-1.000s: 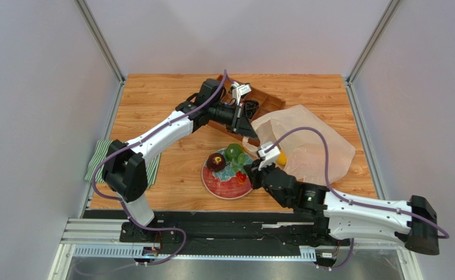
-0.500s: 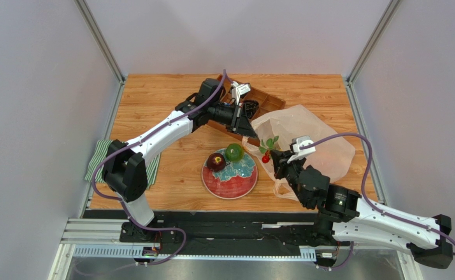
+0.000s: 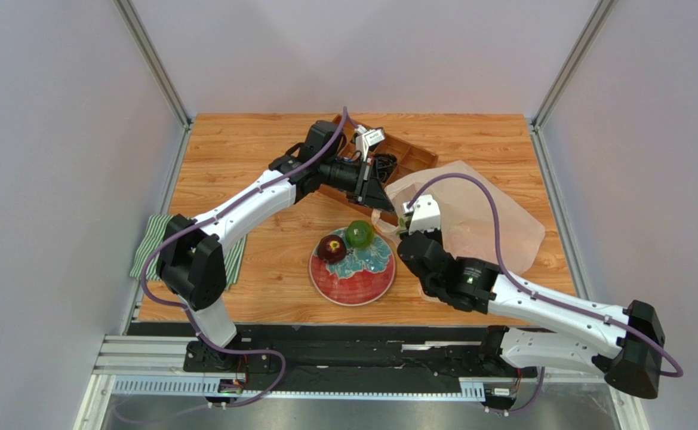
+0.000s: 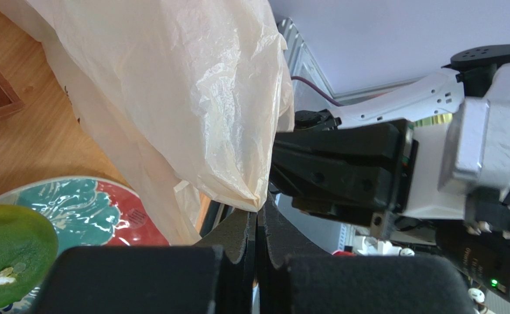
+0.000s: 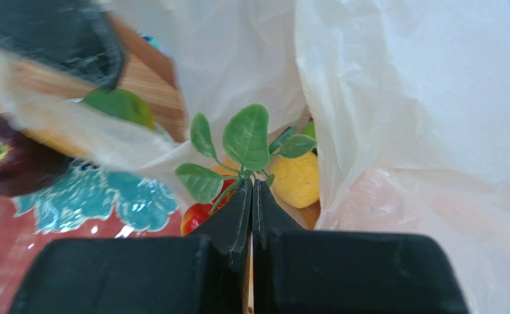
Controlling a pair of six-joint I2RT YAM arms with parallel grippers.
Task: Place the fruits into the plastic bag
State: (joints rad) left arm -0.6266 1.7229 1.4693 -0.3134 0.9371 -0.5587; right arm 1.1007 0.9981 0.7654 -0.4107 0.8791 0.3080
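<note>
The thin, translucent pinkish-white plastic bag (image 3: 496, 224) lies crumpled, its mouth edge pinched in the left claw (image 4: 257, 216). At the mouth, the right claw (image 5: 251, 191) grips the leafy stem of a small red fruit (image 5: 196, 217). Just beyond it a yellow fruit (image 5: 295, 178) sits, probably inside the bag. A green fruit (image 3: 359, 234) and dark red apple (image 3: 331, 248) rest to that claw's left.
</note>
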